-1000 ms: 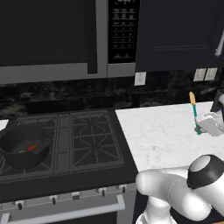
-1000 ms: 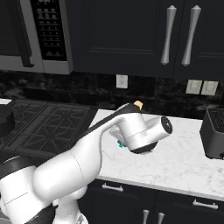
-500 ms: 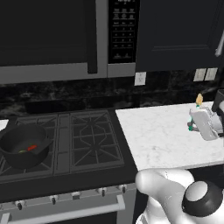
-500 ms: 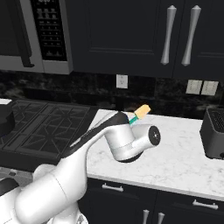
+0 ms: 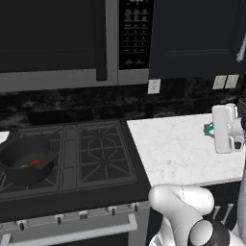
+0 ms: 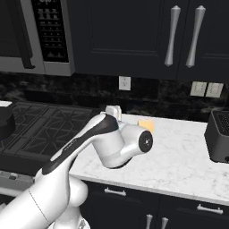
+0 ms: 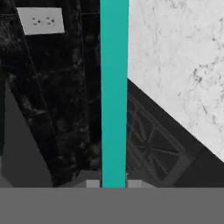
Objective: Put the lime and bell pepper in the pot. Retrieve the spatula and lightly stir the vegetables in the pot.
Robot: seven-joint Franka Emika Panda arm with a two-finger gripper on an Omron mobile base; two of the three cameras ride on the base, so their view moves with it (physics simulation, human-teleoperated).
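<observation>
Claw (image 5: pixel 211 129) clamped tight on spatula (image 7: pixel 113 92) above white counter (image 5: pixel 178 149); lime and bell pepper (image 5: pixel 34 162) inside pot (image 5: pixel 26 158).

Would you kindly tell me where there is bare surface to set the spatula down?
The white marble counter is bare between the black stove and the dark toaster. The stove's right burners are free too. The round black pot fills the left burner.
</observation>
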